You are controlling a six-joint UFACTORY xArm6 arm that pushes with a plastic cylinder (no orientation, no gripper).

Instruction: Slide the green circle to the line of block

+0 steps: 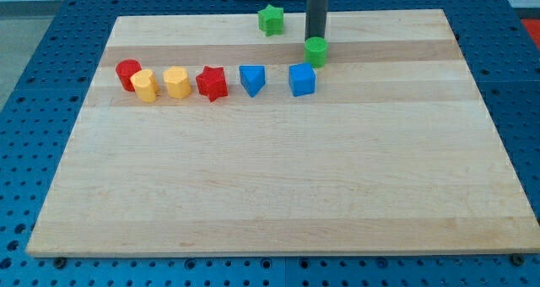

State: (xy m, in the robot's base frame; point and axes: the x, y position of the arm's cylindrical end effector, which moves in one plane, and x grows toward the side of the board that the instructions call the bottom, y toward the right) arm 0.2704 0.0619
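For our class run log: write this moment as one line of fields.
tip: at green circle, top side | green circle: just above blue cube, not yet in row | green star: apart, top

My tip [315, 40] hangs upright from the view's top edge, rod vertical.

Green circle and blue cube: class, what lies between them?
Nothing: in the camera view, the green circle's lower edge meets the top of the blue cube. My tip sits at the circle's top edge.
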